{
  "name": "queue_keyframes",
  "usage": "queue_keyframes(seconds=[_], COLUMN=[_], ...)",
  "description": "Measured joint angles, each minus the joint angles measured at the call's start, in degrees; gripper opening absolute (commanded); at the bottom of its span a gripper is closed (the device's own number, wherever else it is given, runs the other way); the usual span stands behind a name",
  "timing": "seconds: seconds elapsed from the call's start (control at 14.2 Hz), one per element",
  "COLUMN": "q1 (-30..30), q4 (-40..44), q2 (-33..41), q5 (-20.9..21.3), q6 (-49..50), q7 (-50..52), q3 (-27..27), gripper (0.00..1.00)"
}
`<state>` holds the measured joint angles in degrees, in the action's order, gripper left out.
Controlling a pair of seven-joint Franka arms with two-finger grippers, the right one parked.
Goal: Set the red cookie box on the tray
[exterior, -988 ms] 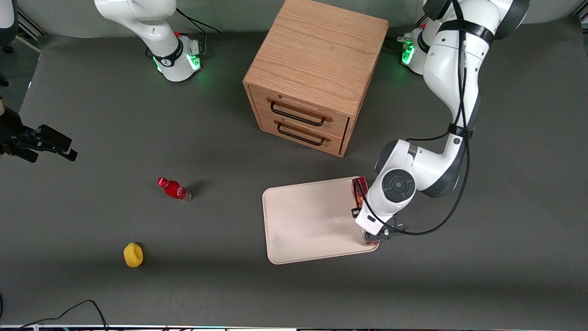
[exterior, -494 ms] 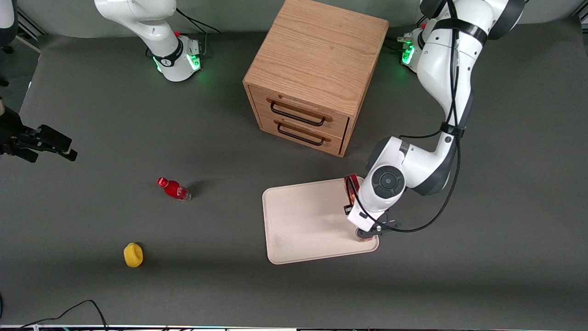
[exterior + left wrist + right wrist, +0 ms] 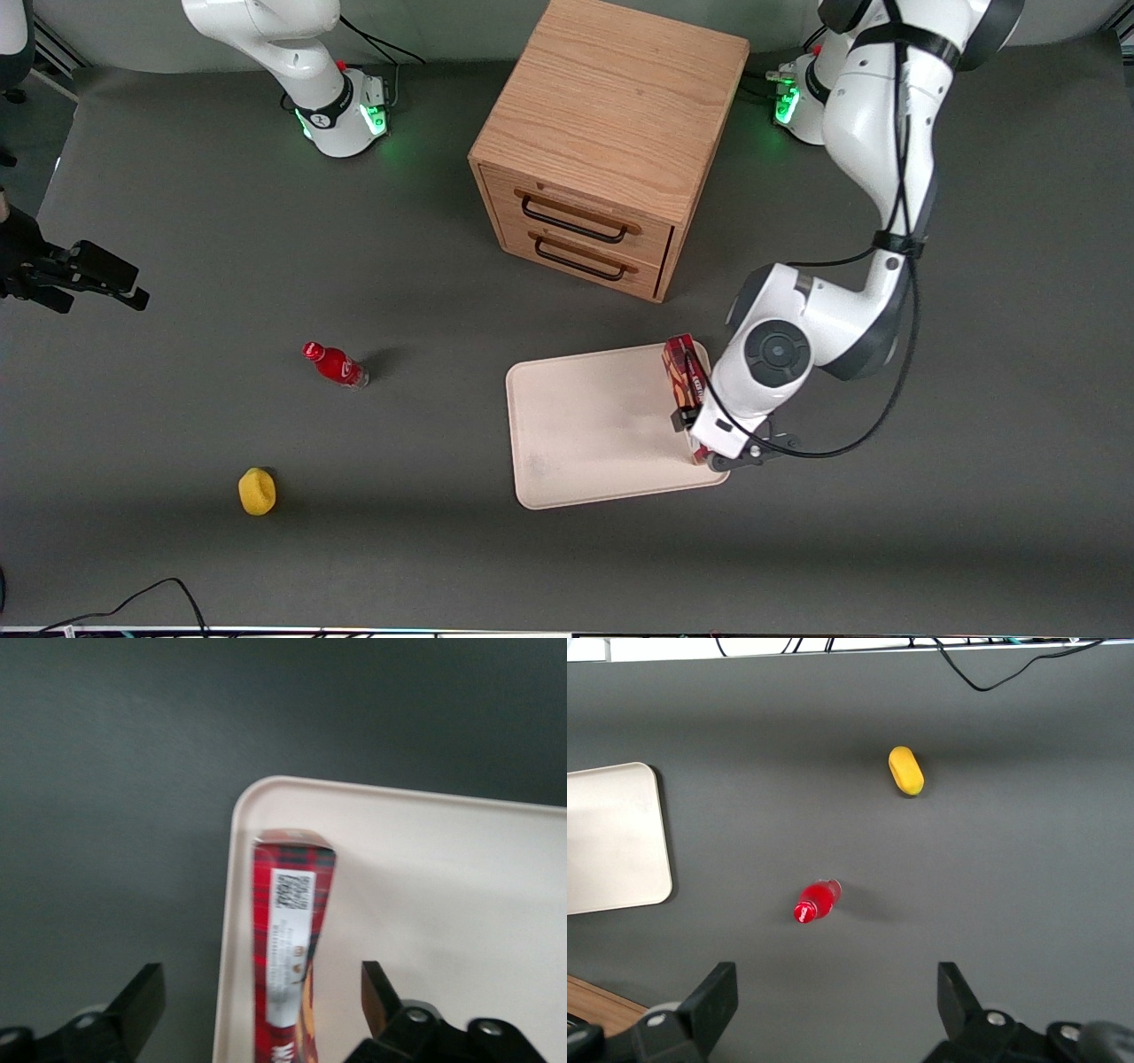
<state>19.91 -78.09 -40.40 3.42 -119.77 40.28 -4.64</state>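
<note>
The red cookie box (image 3: 683, 372) lies on its narrow side on the cream tray (image 3: 594, 425), along the tray's rim at the working arm's end. In the left wrist view the red cookie box (image 3: 288, 930) sits just inside a rounded corner of the tray (image 3: 443, 904). My gripper (image 3: 261, 983) is open and straddles the box, with a gap between each finger and the box. In the front view the gripper (image 3: 709, 440) is mostly hidden under the wrist, over the part of the box nearer the front camera.
A wooden two-drawer cabinet (image 3: 611, 133) stands farther from the front camera than the tray. A small red bottle (image 3: 335, 364) and a yellow object (image 3: 257, 491) lie toward the parked arm's end of the grey table.
The wrist first moved a little toward the tray's middle with the box, then drew back toward the working arm's end. More of the box shows now.
</note>
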Motion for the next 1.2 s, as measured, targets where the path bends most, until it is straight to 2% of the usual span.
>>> queue_keyframes(seconds=[0.14,0.42,0.64,0.92,1.2], q1=[-2.2,-10.4,-16.6,-21.8,-24.0], q4=[0.6,0.7,0.6,-1.7,-3.2], q2=[3.2,11.6,17.9,23.7,26.2], q5=[-1.1,-5.1,-5.4,-4.9,-2.0], q6=[5.6,19.6,30.3,32.9,32.5], q7=[-1.5,-19.8,-27.3,-35.2,-38.0], q3=[0.0,0.4,0.6,0.8,0.8], gripper=[1.00,1.00,1.00,1.00,1.00])
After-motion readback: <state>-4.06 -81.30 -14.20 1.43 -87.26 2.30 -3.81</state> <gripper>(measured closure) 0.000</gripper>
